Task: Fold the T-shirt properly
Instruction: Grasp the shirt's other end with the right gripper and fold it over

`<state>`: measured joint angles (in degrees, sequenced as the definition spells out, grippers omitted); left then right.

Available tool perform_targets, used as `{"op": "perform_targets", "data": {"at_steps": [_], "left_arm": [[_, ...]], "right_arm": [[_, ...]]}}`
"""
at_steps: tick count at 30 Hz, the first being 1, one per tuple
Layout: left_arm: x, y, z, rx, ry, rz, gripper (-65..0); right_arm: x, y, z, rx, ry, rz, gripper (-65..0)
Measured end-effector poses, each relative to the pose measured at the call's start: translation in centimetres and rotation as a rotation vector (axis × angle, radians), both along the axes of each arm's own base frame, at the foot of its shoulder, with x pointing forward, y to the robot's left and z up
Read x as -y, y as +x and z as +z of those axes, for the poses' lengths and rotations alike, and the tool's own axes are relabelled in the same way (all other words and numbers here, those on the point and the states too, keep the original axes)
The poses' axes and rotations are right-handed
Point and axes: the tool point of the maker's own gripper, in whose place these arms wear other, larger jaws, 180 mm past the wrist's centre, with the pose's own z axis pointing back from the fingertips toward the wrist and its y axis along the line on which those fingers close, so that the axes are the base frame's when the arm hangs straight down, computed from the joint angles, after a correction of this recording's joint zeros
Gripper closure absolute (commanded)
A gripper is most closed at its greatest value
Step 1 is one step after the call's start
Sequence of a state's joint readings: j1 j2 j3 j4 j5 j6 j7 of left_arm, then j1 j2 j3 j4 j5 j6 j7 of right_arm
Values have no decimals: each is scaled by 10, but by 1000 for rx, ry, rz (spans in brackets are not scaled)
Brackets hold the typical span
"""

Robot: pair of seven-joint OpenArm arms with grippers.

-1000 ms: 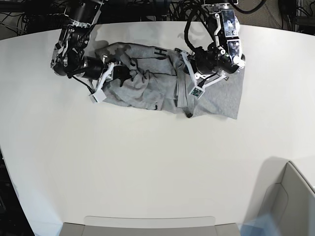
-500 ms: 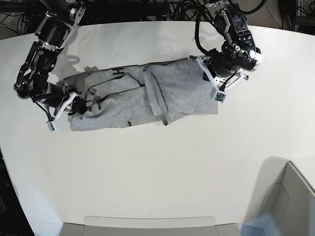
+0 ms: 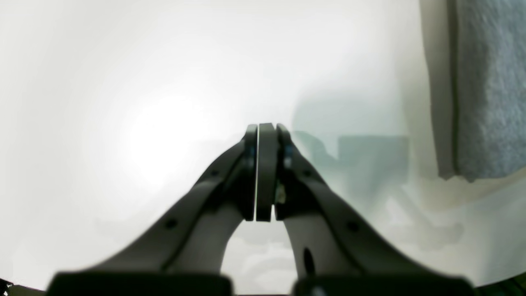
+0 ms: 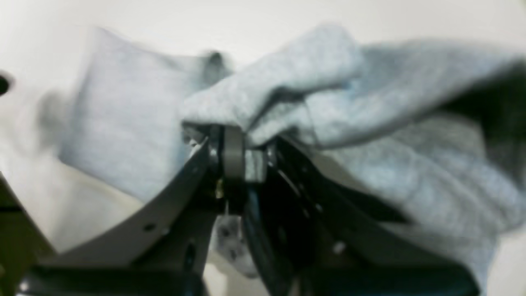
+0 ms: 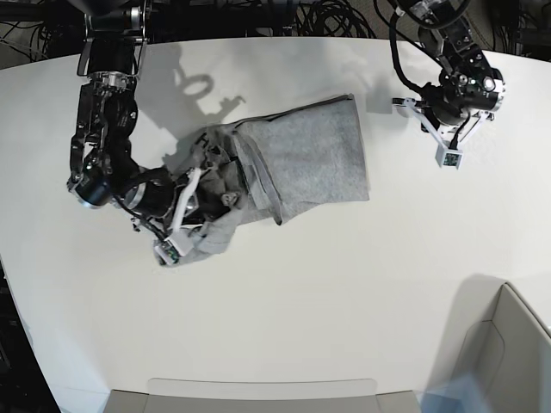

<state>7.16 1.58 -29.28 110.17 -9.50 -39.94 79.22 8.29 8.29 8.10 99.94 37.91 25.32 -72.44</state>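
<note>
The heather-grey T-shirt (image 5: 310,159) lies crumpled mid-table, its right half flat and its left end bunched. My right gripper (image 5: 171,248) is at that bunched lower-left end. In the right wrist view the right gripper (image 4: 242,144) is shut on a fold of the T-shirt (image 4: 370,102), which drapes over the fingertips. My left gripper (image 5: 448,157) hovers over bare table right of the shirt. The left wrist view shows the left gripper (image 3: 263,131) shut and empty, with the T-shirt's edge (image 3: 489,90) off to the right.
The white table (image 5: 344,284) has a curved edge. A grey box (image 5: 516,353) stands at the lower right corner. A flat grey tray edge (image 5: 258,394) lies along the front. Black cables (image 5: 284,13) run behind the table.
My left gripper has left the shirt and moved up and to the right. My right gripper dragged the shirt's end left, then carried it back down toward the middle, bunching it.
</note>
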Motion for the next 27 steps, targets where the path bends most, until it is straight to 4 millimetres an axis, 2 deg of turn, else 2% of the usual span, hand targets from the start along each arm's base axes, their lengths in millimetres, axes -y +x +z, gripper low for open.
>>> {"op": "perform_targets", "data": {"at_steps": [3, 8, 11, 16, 18, 24, 27], "left_arm": [[-4, -1, -6, -18, -3, -2, -3], [-4, -4, -17, -43, -17, -1, -3], [-1, -9, -28, -76, -39, 1, -3], [-1, -11, -31, -87, -47, 2, -3], [0, -11, -31, -87, -48, 2, -3], [-1, -11, -32, -88, -47, 2, -3], [-2, -11, -31, -88, -45, 1, -4]], "right_arm": [[-36, -16, 5, -13, -8, 72, 0], [-90, -53, -12, -112, -19, 200, 0], [-105, -64, -24, -117, -100, 234, 0], [-135, -62, -36, -64, -181, 232, 0], [-139, -65, -46, -68, -225, 240, 0], [-148, -72, -49, -30, -276, 267, -263], [-160, -79, -39, 21, -282, 314, -330]]}}
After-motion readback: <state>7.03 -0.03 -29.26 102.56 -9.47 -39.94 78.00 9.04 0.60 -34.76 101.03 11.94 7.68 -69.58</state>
